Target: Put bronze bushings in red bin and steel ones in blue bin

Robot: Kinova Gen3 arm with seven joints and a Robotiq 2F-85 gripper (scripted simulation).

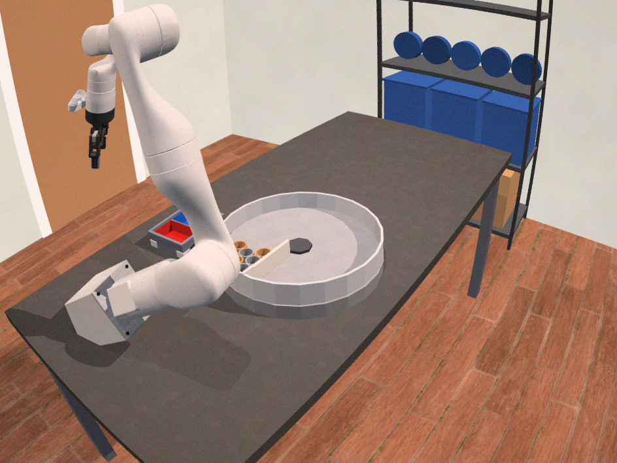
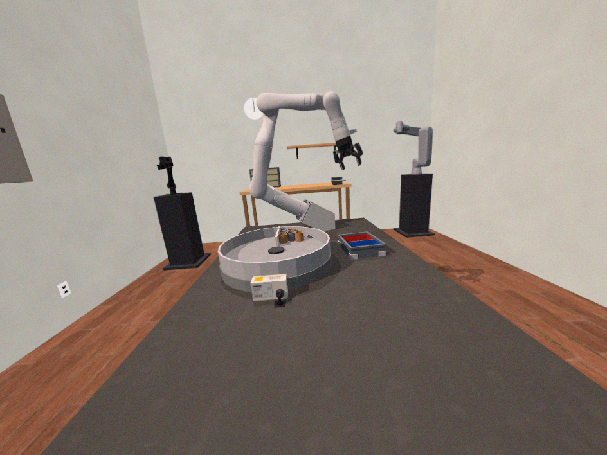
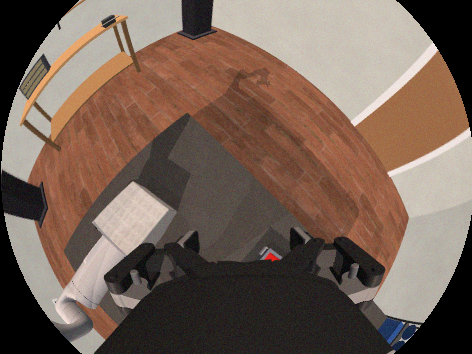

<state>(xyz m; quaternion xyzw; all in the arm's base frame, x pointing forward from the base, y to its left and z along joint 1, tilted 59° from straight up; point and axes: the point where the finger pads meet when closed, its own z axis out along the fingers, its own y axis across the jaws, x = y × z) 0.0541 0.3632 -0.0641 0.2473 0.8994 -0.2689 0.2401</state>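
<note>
Bushings (image 1: 246,252) (image 2: 299,236) sat in a close group on the counter's (image 1: 373,144) (image 2: 303,367) (image 3: 215,190) turntable (image 1: 323,223) (image 2: 245,249), well below the end effector (image 1: 95,161) (image 2: 350,165) (image 3: 244,240) and off toward the robot's right. The only arm that looked placed to serve them, the big pale one (image 1: 172,124) (image 2: 263,156) (image 3: 95,275), arched high, so the coming move probably called for a swing rightward and then a long descent over the turntable's raised wall.

Below the end effector, and nearer to it sideways than the group, lay the red bin (image 1: 174,231) (image 2: 357,237) (image 3: 271,257) and the blue bin (image 1: 180,218) (image 2: 365,243). A pale divider (image 1: 271,259) (image 2: 277,236) stood just beside the group and might foul a finger there.

The end effector was spread wide, with nothing between its fingers and nothing touching them. Its tips pointed mostly downward, apart from everything.

Smallest of all, the bronze and steel sleeves stood upright with mouths up, their long axes vertical. A straight-down approach would have suited them, though close neighbours left little finger room. None showed in the wrist view.
</note>
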